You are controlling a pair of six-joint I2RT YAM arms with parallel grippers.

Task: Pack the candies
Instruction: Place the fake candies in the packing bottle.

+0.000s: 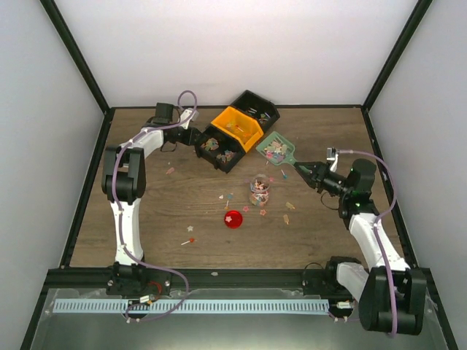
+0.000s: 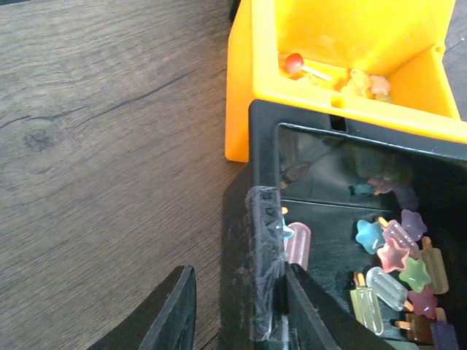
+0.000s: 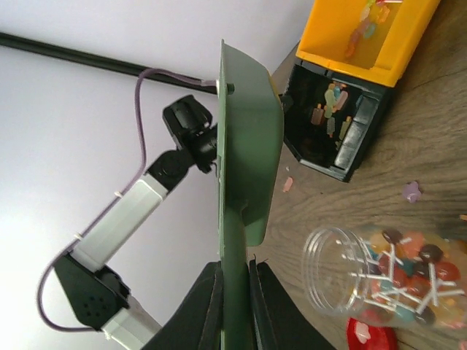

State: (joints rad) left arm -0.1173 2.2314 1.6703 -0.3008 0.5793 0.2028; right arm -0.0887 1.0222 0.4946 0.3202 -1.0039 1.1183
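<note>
- Candies (image 2: 394, 255) lie in several places. Star shapes and ice-lolly shapes are heaped in the near black bin (image 1: 219, 151), and a few more sit in the orange bin (image 1: 237, 125) just behind it.
- From the bench (image 1: 146, 219) centre, both bins stand at about 11 to 12 o'clock, and a second black bin (image 1: 257, 108) stands behind them.
- Near the bench centre, a clear jar (image 1: 259, 191) is partly filled with sweets on white sticks.
- More sweets are scattered loose on the wood around the jar, mostly from 3 to 8 o'clock of it.
- The round red lid (image 1: 233, 219) rests on the bench at 7 o'clock from the jar, near it but apart.
- The left claw (image 2: 239, 281) straddles the near black bin's side wall, one finger outside and one inside. It is released: a strip of bare wood shows between the outer finger and the wall.
- The right claw (image 3: 235, 313) is clenched on the thin handle of the green scoop (image 3: 248, 146).
- From above, the scoop sits at 1 o'clock from the jar and carries a small load of sweets.
</note>
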